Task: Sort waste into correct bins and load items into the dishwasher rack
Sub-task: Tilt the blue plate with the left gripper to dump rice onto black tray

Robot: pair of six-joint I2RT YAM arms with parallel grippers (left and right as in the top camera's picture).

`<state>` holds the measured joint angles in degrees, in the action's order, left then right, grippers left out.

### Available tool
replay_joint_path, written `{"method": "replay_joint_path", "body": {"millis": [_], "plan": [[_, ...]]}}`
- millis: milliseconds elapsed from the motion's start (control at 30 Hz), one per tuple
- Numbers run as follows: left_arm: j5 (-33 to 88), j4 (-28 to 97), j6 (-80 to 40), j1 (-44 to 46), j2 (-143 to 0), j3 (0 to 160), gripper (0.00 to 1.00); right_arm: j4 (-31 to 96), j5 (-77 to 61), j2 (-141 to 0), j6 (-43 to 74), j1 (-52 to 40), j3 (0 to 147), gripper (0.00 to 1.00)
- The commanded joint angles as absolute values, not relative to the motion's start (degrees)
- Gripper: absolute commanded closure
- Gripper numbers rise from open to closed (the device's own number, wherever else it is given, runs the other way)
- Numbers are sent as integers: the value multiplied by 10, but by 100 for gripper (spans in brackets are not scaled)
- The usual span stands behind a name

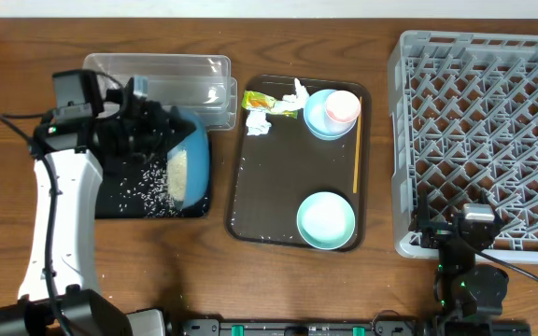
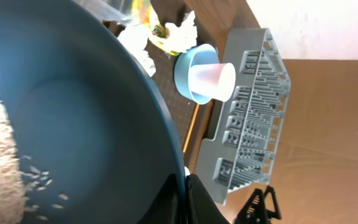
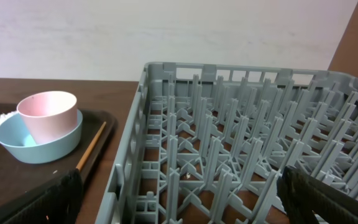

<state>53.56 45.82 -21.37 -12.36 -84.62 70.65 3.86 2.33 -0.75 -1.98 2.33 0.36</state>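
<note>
Overhead, the left gripper (image 1: 168,121) tilts the dark blue bowl (image 1: 192,163) over the black tray (image 1: 124,203), rice (image 1: 177,177) partly out, tissue (image 1: 258,123) unsorted. Its wrist view: jaws clamped on the rim. Right wrist: the right gripper (image 3: 185,202) gapes near the empty rack (image 3: 229,118).

Even indoor light, soft shadows, wrist views slightly blurred.

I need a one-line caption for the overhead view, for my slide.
Left gripper holds the dark blue bowl tilted over the black tray, with rice scattered on it.
</note>
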Motion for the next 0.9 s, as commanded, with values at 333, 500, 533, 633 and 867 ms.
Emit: {"method": "replay_joint_path", "body": {"millis": [333, 500, 533, 633, 867], "plan": [[729, 447, -135, -213, -840, 671, 94, 41, 25, -7, -24, 27, 3, 1], [755, 461, -118, -230, -840, 670, 94, 41, 25, -7, -24, 27, 3, 1], [752, 456, -112, -233, -840, 671, 94, 41, 25, -7, -24, 27, 3, 1], [779, 471, -111, -247, -841, 670, 94, 41, 25, -7, -24, 27, 3, 1], [808, 476, -96, -272, -841, 670, 94, 41, 25, -7, -24, 27, 3, 1]]}}
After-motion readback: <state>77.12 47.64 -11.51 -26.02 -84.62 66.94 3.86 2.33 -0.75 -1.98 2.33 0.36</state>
